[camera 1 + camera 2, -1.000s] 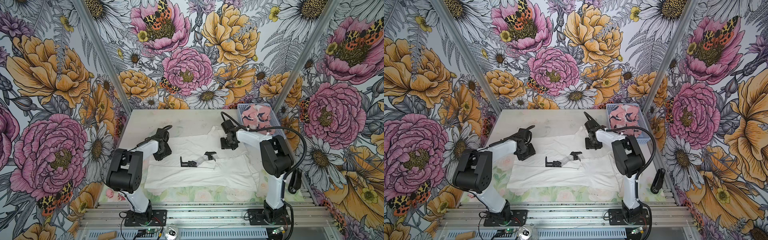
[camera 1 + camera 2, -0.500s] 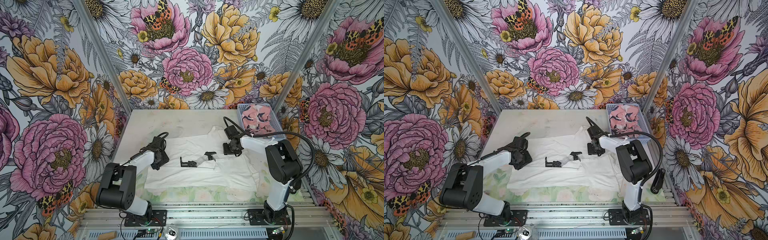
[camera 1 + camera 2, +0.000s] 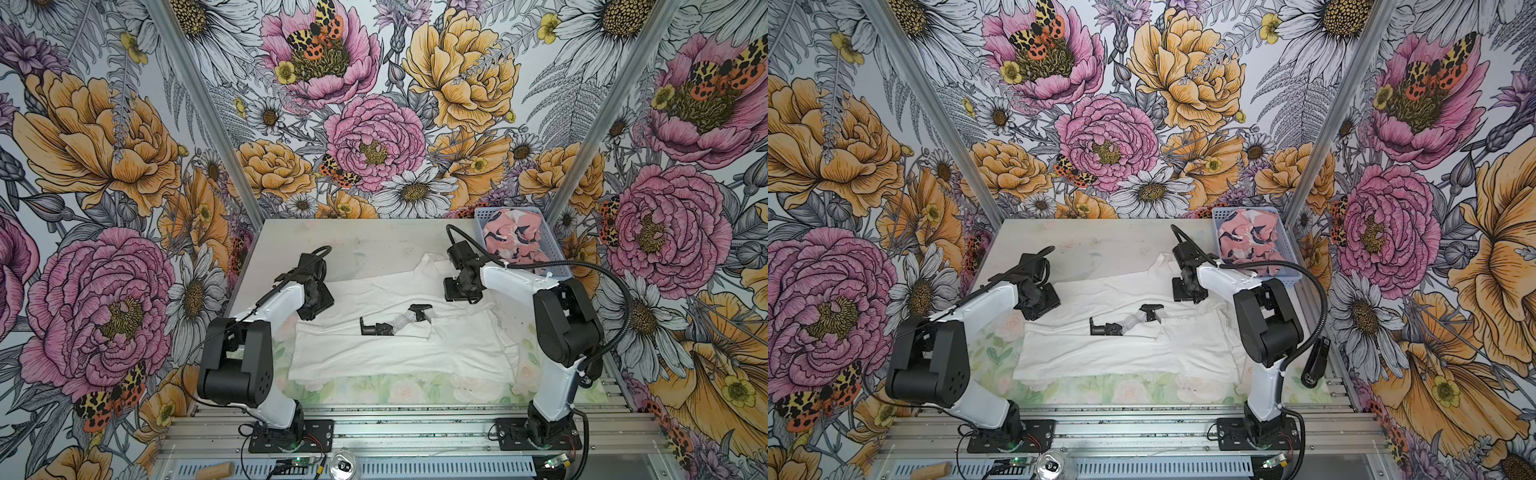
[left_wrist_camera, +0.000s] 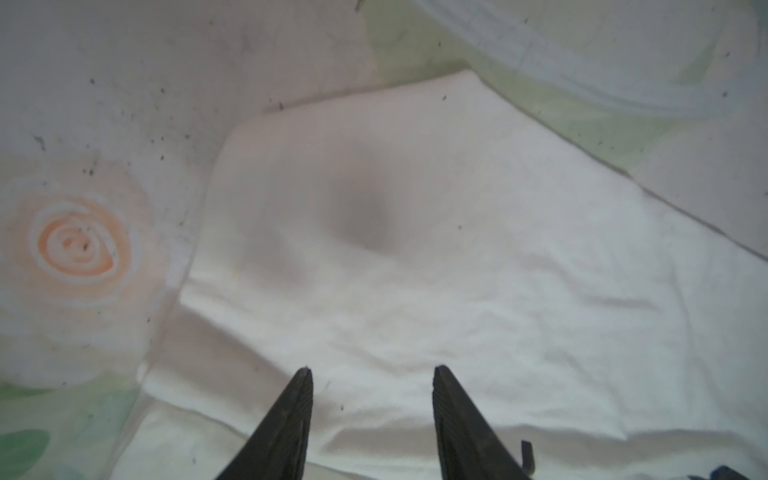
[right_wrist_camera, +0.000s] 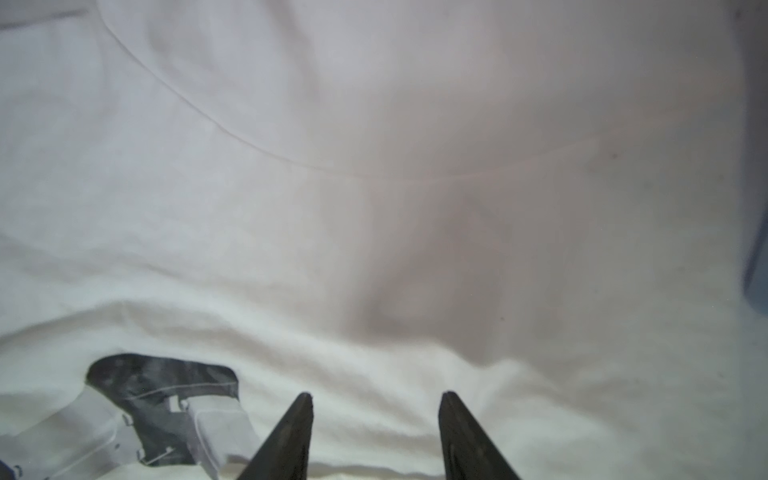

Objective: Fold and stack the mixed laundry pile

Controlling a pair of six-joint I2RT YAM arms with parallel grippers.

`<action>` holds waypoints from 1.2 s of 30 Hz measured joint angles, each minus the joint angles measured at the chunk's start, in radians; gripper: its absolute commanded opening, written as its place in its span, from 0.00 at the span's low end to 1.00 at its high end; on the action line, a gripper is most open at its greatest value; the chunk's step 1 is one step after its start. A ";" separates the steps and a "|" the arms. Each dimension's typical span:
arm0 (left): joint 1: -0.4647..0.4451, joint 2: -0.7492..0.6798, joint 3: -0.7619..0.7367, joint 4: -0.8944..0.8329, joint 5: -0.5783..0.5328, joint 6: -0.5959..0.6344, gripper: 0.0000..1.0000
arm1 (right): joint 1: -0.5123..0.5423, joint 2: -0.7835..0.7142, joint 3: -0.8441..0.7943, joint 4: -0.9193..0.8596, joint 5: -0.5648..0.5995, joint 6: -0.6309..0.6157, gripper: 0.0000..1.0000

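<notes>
- Left wrist view: your left gripper has its fingers apart w/ nothing betw. them. White cloth sits under the tips; can't tell if they touch it.
- Right wrist view: right gripper is the same, fingers apart and empty, over plain white cloth just beside the black-grey graphic.
- White garment lies spread across the middle of the table, running from near the left edge toward the right edge, w/ its near side close to the front edge. It looks part-folded, w/ a layer lapped over by the graphic.
- Pink garment is bunched in the blue basket at the far right corner, clear of both arms.
- Step in hand, as I read it: pinch the white garment's far side w/ both grippers for the next fold.
- To do it well:
  - Come straight down until the tips dent the cloth, then close.
  - Grab at the cloth's edge, not mid-panel, or it'll prob. tent instead of folding.
  - Take every layer at that spot, not just the top one.
  - Close both sides together, lift low, and carry in parallel toward the front edge so the crease runs straight.
  - Keep the right arm clear of the basket.
</notes>
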 measured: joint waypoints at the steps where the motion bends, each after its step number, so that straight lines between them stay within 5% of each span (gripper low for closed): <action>1: 0.004 0.030 0.015 0.009 0.000 0.009 0.49 | 0.000 0.018 0.031 -0.001 0.000 -0.001 0.52; 11: -0.006 0.115 -0.008 0.064 0.001 0.030 0.48 | 0.000 0.179 0.150 0.002 0.005 -0.016 0.52; 27: -0.068 -0.068 -0.202 0.090 0.050 -0.057 0.51 | 0.002 0.025 -0.081 0.043 0.019 -0.033 0.51; 36: 0.089 -0.067 0.012 -0.014 0.067 -0.001 0.53 | 0.002 0.019 -0.032 -0.050 0.018 -0.037 0.51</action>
